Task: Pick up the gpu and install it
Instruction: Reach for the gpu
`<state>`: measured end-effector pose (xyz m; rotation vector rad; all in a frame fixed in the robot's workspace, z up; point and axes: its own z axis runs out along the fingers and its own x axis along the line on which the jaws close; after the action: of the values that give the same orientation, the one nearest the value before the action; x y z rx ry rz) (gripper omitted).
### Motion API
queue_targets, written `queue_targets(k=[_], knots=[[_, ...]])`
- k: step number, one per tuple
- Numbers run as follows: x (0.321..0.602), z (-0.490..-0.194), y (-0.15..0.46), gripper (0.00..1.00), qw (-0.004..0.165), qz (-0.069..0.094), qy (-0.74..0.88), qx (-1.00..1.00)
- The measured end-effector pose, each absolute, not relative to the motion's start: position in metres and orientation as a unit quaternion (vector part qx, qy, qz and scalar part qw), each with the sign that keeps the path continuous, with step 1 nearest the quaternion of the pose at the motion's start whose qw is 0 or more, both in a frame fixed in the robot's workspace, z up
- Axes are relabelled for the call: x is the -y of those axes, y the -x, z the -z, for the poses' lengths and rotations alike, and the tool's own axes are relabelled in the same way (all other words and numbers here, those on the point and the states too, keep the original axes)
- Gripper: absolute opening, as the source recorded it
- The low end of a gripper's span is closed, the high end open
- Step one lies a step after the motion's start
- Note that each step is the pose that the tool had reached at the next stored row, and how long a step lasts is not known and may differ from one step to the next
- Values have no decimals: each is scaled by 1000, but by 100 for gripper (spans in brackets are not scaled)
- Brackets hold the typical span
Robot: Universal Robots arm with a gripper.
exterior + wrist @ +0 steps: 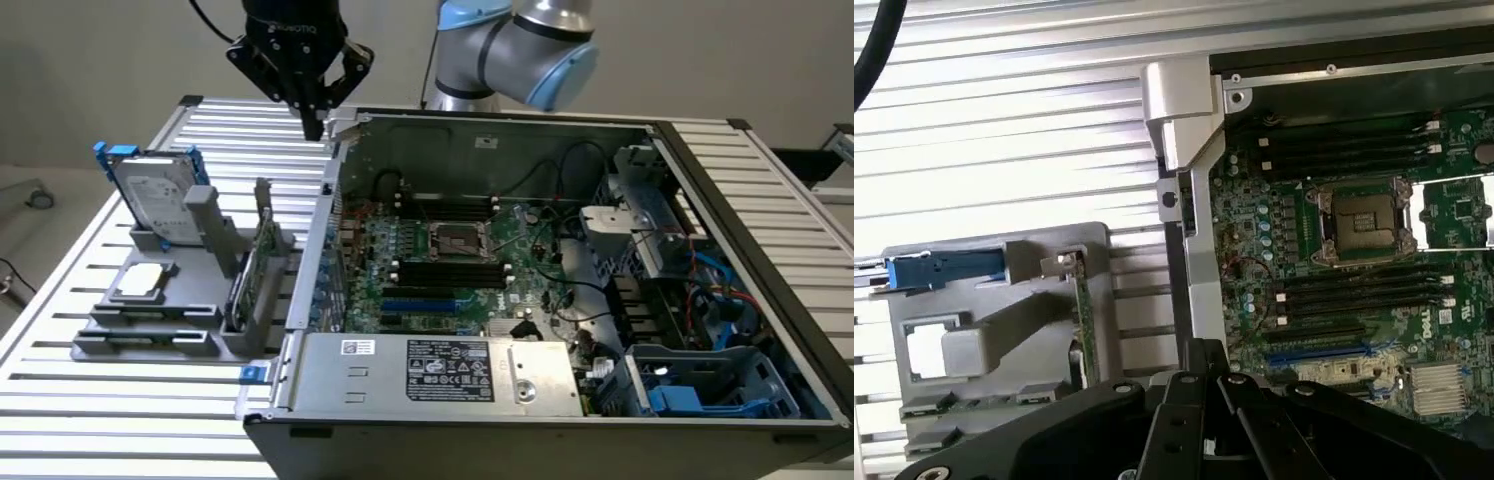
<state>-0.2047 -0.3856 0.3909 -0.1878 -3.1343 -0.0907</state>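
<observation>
So the end effector (315,124) is hanging over the back corner of the case (534,118), fingers pinched together to a narrow tip and carrying nothing. The gpu (254,270) is standing on edge in the grey holder (147,340) on the table (80,400), just beside the case wall and well apart from the fingers. Stuff I'd worry about: with the tip that narrow it can't straddle the card, so coming down like this would probably just jab the top edge or shove the card over in its slot. The card also sits tight between the case wall and the holder post, with the hard drive (154,190) near on the other side, so any sideways error likely clips metal. And an off-centre grab could let the card tilt, which would make lining it up with the motherboard (454,270) slots pretty ugly.
</observation>
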Motion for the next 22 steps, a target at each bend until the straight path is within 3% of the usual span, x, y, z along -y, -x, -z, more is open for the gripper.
queue_targets(k=[22], knots=[[378,-386,280,11,31,26,43,998]])
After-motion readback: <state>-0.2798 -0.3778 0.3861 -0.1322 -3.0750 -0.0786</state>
